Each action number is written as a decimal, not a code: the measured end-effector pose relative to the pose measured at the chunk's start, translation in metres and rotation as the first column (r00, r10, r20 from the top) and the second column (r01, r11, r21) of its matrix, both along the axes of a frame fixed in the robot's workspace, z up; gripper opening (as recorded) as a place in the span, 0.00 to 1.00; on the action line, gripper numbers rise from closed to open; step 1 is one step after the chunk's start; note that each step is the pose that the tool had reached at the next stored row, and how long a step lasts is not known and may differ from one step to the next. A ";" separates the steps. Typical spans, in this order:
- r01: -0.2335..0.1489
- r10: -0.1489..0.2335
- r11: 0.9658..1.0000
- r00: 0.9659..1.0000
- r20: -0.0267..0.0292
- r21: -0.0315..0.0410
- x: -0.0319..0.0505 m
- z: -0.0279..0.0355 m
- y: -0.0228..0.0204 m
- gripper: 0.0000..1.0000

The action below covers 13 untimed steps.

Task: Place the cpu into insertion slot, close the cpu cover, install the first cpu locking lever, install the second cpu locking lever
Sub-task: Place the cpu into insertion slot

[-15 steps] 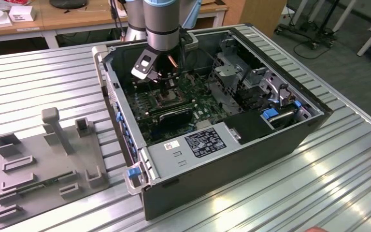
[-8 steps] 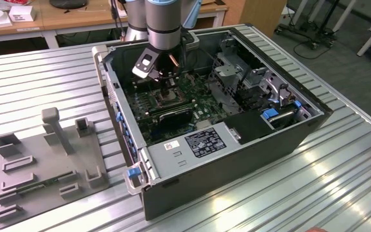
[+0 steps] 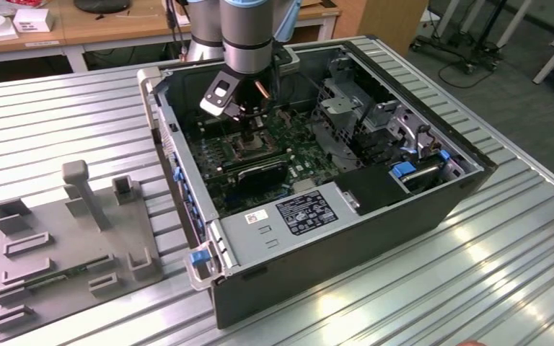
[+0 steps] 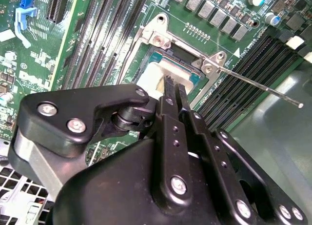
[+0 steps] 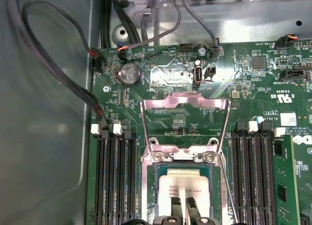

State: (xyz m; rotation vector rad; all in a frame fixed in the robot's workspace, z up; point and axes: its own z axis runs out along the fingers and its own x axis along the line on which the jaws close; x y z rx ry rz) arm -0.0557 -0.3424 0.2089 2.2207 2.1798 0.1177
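The cpu (image 5: 183, 185) lies flat in the insertion slot (image 5: 157, 186), its pale metal face up; it appears too in the second wrist view (image 4: 157, 74). The cpu cover (image 5: 185, 100) stands swung back from its hinge, and the green board shows through its window. A thin locking lever (image 4: 258, 86) sticks out free beside the socket. My gripper (image 5: 184, 205) hovers just over the cpu's near edge, its two black fingers (image 4: 170, 88) drawn together with only a sliver between them and nothing held. In the exterior view the gripper (image 3: 251, 139) reaches down into the open computer case.
Black memory slots (image 5: 113, 181) flank the socket on both sides, with a fitted memory stick (image 5: 285, 186). Loose cables (image 5: 58, 64) run along the case wall (image 3: 176, 166). A grey fixture plate (image 3: 66, 245) sits on the slatted table at the exterior view's left.
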 end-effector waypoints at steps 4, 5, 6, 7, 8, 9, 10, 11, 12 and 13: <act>0.000 0.000 1.000 1.000 0.000 0.000 0.0001 0.0000 0.0000 0.18; 0.000 0.000 1.000 1.000 0.000 0.000 0.0002 0.0000 0.0000 0.16; 0.000 0.000 1.000 1.000 0.000 0.000 0.0002 0.0000 0.0000 0.10; 0.000 0.000 1.000 1.000 0.000 0.000 0.0002 0.0000 0.0000 0.10; 0.000 0.000 1.000 1.000 0.000 0.000 0.0002 0.0000 0.0000 0.10; 0.000 0.000 1.000 1.000 0.000 0.000 0.0002 0.0000 0.0000 0.10; 0.000 0.000 1.000 1.000 0.000 0.000 0.0002 0.0000 0.0000 0.10; 0.000 0.000 1.000 1.000 0.000 0.000 0.0003 0.0000 0.0000 0.10; 0.000 0.000 1.000 1.000 0.000 0.000 0.0003 0.0000 0.0000 0.10; 0.000 0.000 1.000 1.000 0.000 0.000 0.0007 0.0000 0.0000 0.10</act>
